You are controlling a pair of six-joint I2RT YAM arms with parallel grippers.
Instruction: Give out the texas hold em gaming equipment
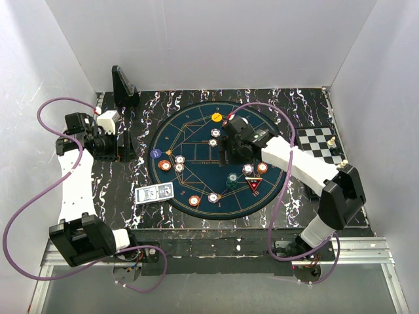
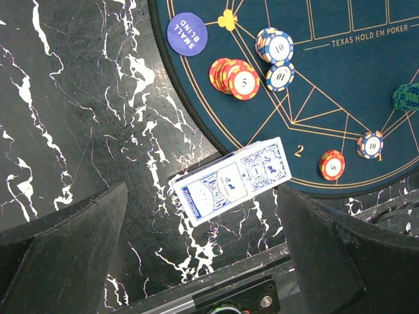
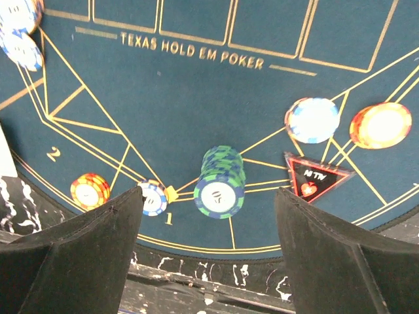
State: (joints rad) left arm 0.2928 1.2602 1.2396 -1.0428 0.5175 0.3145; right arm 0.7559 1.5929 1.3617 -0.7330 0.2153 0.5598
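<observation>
Right wrist view: green chip stack stands on the poker mat, close to its near rim by seat mark 1, with the top chips slightly askew. My right pincer is spread, a finger on each side and clear of the chips.

Judgement: the stack is not yet gripped and the grasp is next. I should come straight down without swinging, because the triangular marker lies just beside on the mat.

My left pincer, also spread, hovers over bare desk, behind and to the left of the card deck.
</observation>
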